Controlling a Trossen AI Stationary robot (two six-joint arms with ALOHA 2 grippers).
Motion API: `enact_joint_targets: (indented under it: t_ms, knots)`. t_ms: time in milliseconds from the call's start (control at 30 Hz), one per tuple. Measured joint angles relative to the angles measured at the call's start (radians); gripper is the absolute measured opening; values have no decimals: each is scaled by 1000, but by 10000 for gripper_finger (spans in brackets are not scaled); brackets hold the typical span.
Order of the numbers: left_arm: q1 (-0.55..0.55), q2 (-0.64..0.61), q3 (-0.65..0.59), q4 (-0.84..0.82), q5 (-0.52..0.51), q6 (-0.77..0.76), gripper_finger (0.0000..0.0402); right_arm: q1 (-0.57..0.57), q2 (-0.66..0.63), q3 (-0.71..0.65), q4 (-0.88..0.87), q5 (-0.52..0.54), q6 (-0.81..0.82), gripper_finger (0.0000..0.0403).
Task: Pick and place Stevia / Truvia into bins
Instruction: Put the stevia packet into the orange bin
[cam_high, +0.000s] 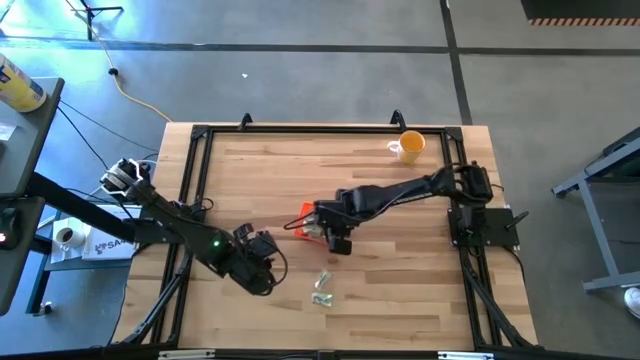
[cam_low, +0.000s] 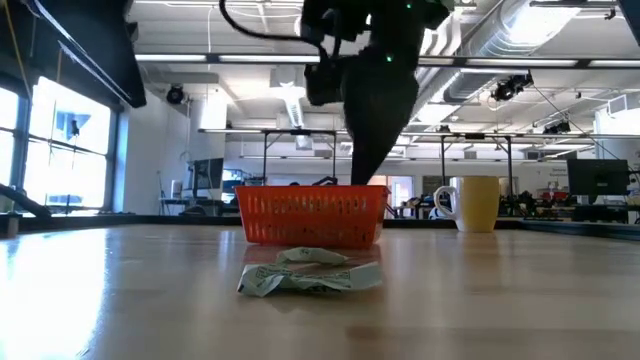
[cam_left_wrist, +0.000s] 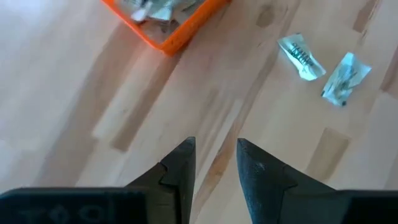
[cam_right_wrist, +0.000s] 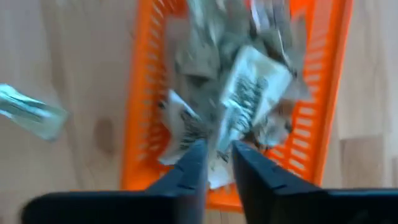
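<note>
Several green-and-white sweetener packets (cam_right_wrist: 249, 93) are heaped in the orange tray (cam_right_wrist: 140, 124), directly below the right gripper (cam_right_wrist: 217, 155). Dark print is seen on the packets, but it cannot be read. Two more packets (cam_high: 322, 288) lie loose on the desk (cam_high: 400, 300), crumpled and close together, outside the tray and just ahead of the left gripper (cam_left_wrist: 214, 162); in the low view they are seen in front of the tray's slotted wall (cam_low: 312, 217).

A yellow cup (cam_high: 410, 145) with a handle is set near the far corner of the desk, well apart from both grippers. Off the desk beside the left arm, a roll of tape (cam_high: 66, 236) and a box with partly hidden lettering are seen.

The right gripper is held over the tray with its fingers only narrowly apart; a packet lies right at the tips, but whether it is gripped cannot be told. The left gripper is held above bare wood, partly open, with nothing between its fingers.
</note>
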Motion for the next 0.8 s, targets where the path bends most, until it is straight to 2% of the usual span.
enact_joint_targets:
  t_ms: [200, 300, 400, 533, 667, 800]
  knots:
    - [88, 10, -107, 319, 112, 79, 152, 39, -13, 90, -60, 54, -63, 195]
    - [131, 34, -136, 462, 170, 63, 153, 85, -65, 93, -106, 150, -125, 266]
    - [166, 90, -136, 604, 219, 4, 167, 147, -153, 32, -130, 273, -163, 317]
    - [169, 181, -118, 758, 229, -66, 216, 218, -315, -130, -127, 373, -37, 344]
    - [168, 279, -47, 759, 243, -99, 269, 277, -460, -296, -125, 440, 150, 346]
    - [154, 381, 59, 729, 233, -89, 294, 324, -554, -403, -119, 496, 250, 346]
